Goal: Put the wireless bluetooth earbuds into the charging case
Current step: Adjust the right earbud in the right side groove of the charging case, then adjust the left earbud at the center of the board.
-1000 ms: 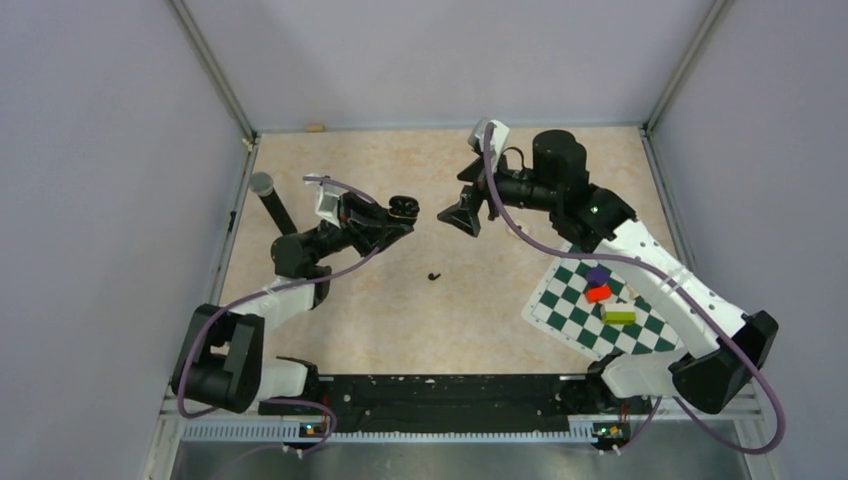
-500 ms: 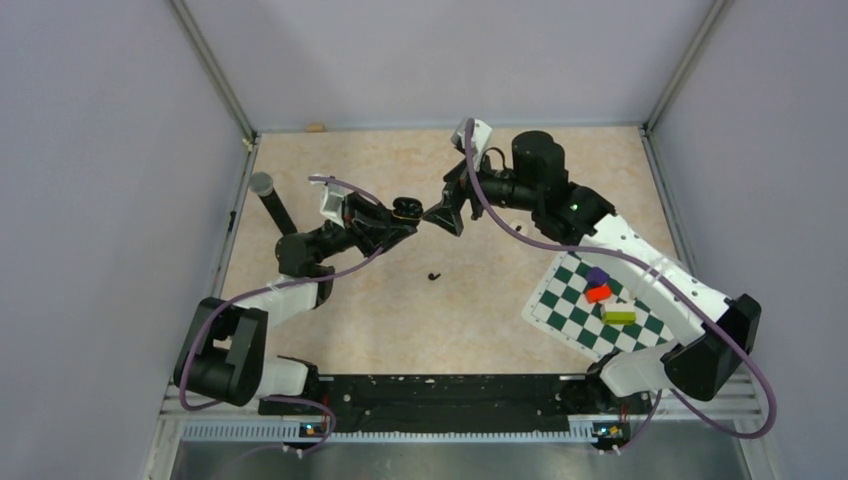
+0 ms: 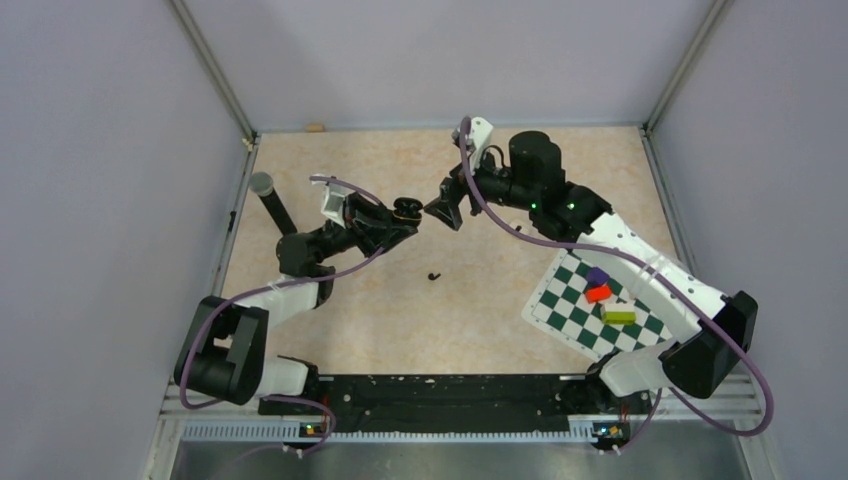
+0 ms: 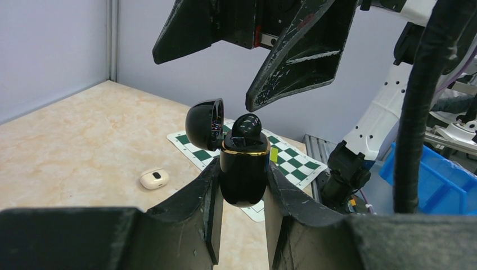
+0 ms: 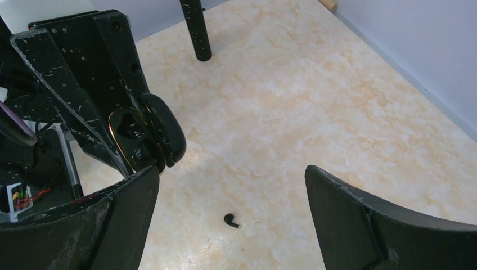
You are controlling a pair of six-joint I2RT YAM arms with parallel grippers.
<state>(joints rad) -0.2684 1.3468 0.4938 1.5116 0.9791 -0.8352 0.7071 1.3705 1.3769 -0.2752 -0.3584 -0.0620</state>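
The left pincer (image 4: 242, 166) is clamped on the open charging case (image 4: 242, 177) at centre frame, with one earbud (image 4: 247, 127) apparently seated. The right pincer (image 5: 230, 174) hangs wide apart above it. The second earbud (image 3: 434, 275) lies on the table (image 3: 480, 300), lower centre. It needs a gentle, square pinch while the case is held upright.

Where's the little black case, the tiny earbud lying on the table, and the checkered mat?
charging case (image 4: 243, 177): left wrist view, on its glossy lower body.
earbud (image 5: 230, 220): right wrist view, on its middle.
checkered mat (image 3: 563, 303): top view, on a bare square.
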